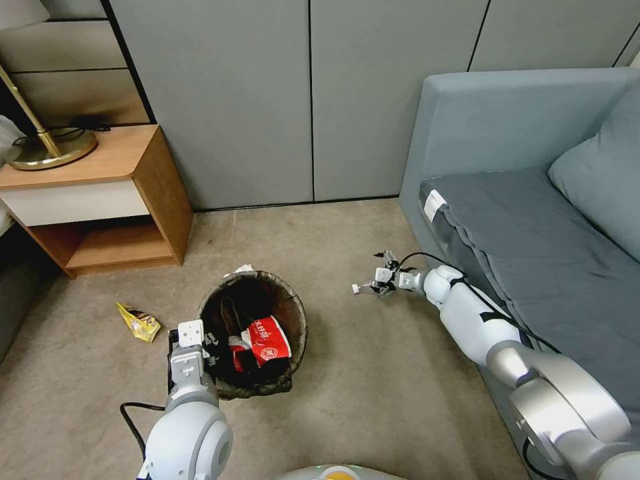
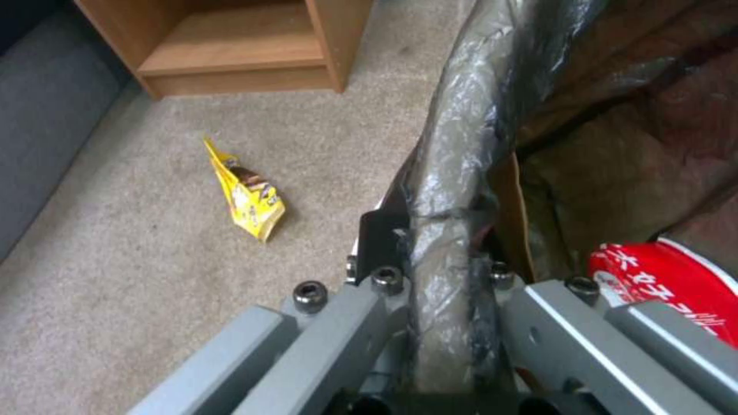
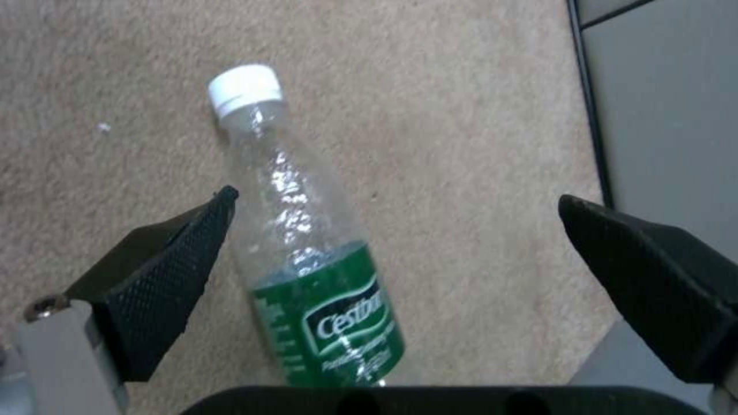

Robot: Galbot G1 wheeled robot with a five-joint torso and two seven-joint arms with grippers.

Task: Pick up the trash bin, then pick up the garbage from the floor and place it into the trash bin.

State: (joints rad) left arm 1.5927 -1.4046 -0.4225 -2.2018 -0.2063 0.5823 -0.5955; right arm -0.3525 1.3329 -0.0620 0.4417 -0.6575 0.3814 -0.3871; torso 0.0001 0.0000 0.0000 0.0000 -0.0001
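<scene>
A home, most likely a bedroom or small living room, is showing here. Beige carpet (image 1: 373,373) is covering the floor. At two o'clock a grey-blue sofa (image 1: 533,220) with a cushion (image 1: 600,180) is standing against grey wall panels (image 1: 307,93). At ten o'clock a wooden bedside table (image 1: 107,193) with an open shelf is carrying the brass base of a lamp (image 1: 50,147). Household litter is lying about: a yellow snack wrapper (image 1: 139,323) at nine o'clock and a lined trash bin (image 1: 253,333) near the centre.
</scene>
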